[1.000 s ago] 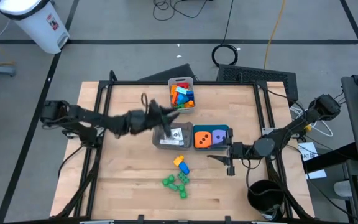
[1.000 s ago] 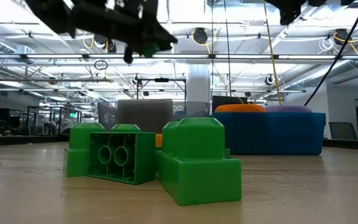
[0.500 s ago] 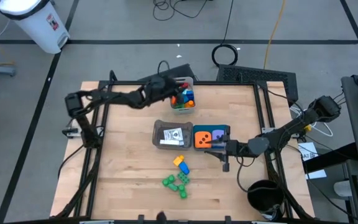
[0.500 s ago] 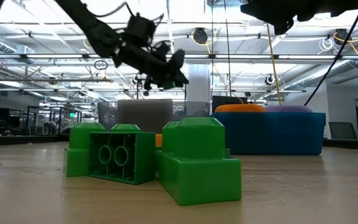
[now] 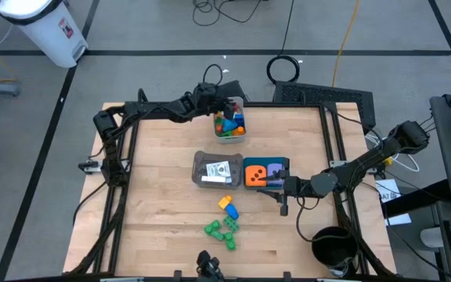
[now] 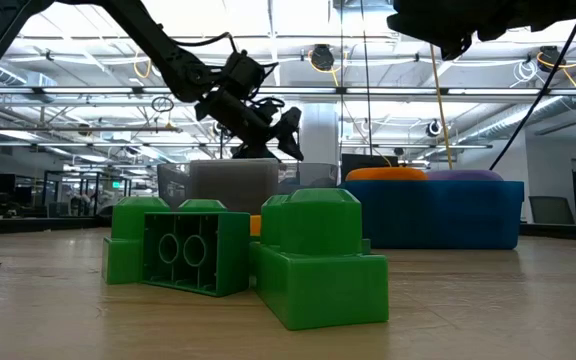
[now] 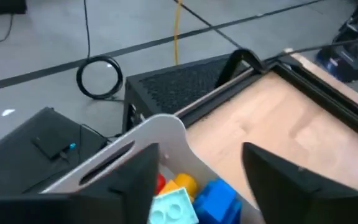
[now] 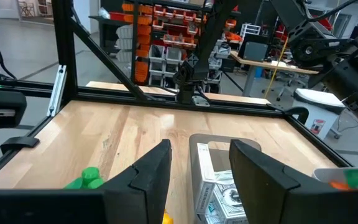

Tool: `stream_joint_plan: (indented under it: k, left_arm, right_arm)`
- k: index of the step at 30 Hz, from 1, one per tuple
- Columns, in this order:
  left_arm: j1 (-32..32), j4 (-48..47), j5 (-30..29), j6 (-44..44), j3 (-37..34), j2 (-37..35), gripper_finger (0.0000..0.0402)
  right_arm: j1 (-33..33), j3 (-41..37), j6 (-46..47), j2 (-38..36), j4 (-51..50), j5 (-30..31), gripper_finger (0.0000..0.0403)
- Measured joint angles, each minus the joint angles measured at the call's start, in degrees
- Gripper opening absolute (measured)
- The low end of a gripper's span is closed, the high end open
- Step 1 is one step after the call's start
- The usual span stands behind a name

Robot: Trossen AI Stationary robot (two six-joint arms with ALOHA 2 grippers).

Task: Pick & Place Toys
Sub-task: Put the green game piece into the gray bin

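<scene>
1. At the table's far edge, the pale bin (image 5: 229, 121) holds bright bricks (image 5: 227, 123); more toys (image 5: 224, 227) lie near.
2. The left gripper (image 5: 219, 108) hovers there, fingers spread, empty.
3. The right gripper (image 5: 283, 193), parted and empty, should descend squarely over a loose brick.

white bin (image 5: 41, 27): a red printed label sits on its side, too small for me to read.
cards (image 5: 221, 171): I see a dark printed emblem on the top card in the grey bin (image 5: 202, 166); no letters I can make out.
cards, seen from my right wrist: black-and-white printed patterns along their faces, no legible words.
orange die (image 5: 254, 175): dark dots only, no numerals.
purple die (image 5: 276, 171): dots only.
Everything else: I find no readable text, brand or number.
</scene>
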Motion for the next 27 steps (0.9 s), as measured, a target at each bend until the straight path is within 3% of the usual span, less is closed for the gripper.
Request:
stream_joint_plan:
  k: [7, 14, 17, 21, 24, 27]
  left_arm:
    - [-0.04, -4.74, 8.32, -0.48, 0.00, -3.40, 0.0343]
    - [-4.11, -19.91, 16.42, 1.11, -0.28, -14.38, 0.0381]
    - [-10.26, -20.08, 13.60, 2.23, -3.89, -20.31, 0.0380]
    - [-22.20, -15.92, 4.10, 1.55, -10.31, -27.08, 0.0370]
    - [-31.62, -11.51, -3.95, 0.25, -15.27, -30.26, 0.0361]
    - [-40.29, -7.04, -6.29, -2.49, -19.91, -30.88, 0.0354]
  right_arm:
    - [0.10, 0.00, 0.02, 0.00, -0.22, -0.01, 0.0155]
    - [0.17, 0.00, 0.09, 0.00, 0.62, -1.41, 0.0155]
    - [0.52, 0.00, 0.85, 0.00, 1.56, -1.36, 0.0155]
    - [1.82, 0.00, 3.10, 0.00, 2.60, -1.43, 0.0155]
    - [3.62, 0.00, 3.13, 0.00, 4.93, -1.36, 0.0156]
    - [5.55, 0.00, 3.26, 0.00, 7.70, -1.43, 0.0162]
